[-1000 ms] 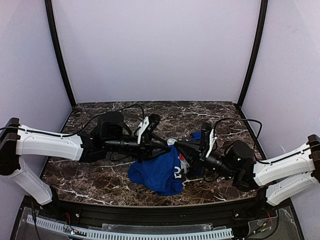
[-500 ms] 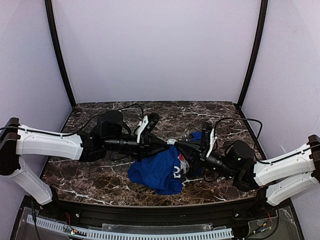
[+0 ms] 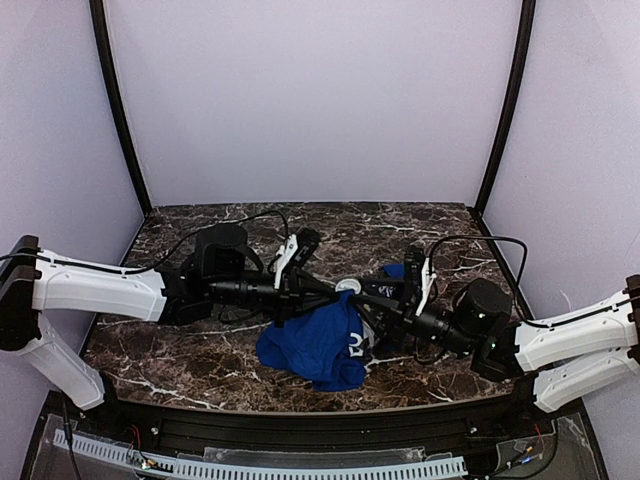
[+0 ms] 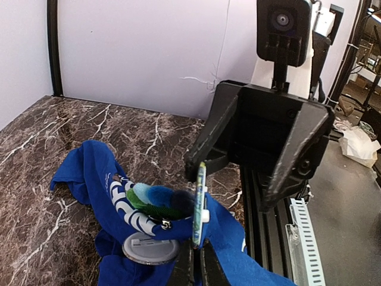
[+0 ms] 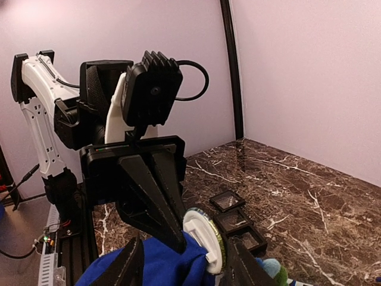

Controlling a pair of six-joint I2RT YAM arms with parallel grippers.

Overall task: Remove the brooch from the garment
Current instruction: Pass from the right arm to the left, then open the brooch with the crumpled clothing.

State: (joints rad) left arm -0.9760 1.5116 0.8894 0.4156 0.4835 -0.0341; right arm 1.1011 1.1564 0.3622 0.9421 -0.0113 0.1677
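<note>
The left gripper (image 4: 196,257) has its black fingers pressed together on the blue cloth right beside the small round brooch with a white back and green-yellow rim (image 4: 199,202), which stands on edge straight above its fingertips. Bunched around and below those fingertips is the blue cloth garment with white lettering (image 4: 95,179), lying on the dark marble table (image 4: 36,137). Directly facing it, the right gripper (image 4: 232,185) has its fingers spread apart, one on either side of the brooch, gripping nothing. To free the brooch cleanly, the right fingers should probably pinch the brooch itself. The right can then draw straight away without twisting.
</note>
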